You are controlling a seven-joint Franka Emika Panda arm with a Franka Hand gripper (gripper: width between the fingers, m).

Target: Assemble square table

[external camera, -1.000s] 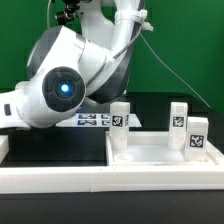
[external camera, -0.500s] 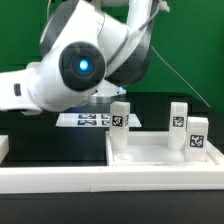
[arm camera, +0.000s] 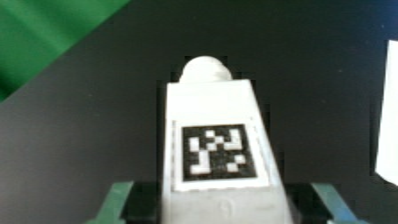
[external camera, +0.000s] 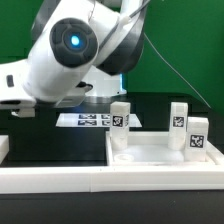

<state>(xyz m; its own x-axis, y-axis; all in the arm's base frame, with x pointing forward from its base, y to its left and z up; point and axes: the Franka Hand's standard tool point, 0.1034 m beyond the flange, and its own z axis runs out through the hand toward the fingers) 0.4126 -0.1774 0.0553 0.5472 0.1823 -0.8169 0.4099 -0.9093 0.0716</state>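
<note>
A: Starting with the exterior view, what is the surface showing?

B: A black table surface is lying under a green backdrop. The marker board is lying flat near the back. The long white rail is running along the front edge. The square tabletop is sitting at the exterior view's right, with 3 legs standing upright on it, each showing a tag.

A: And room for moving?

B: The robot arm is filling the upper left of that view, hanging over the bare black area. The gripper itself is sitting at that view's left edge.

A: The wrist view?

B: The gripper is clamping a 4th leg; 1 green finger is pressing each side. Its tag is facing the camera, its rounded tip pointing away over open black surface. A white edge is showing at the frame's border; I cannot tell what it is.
</note>
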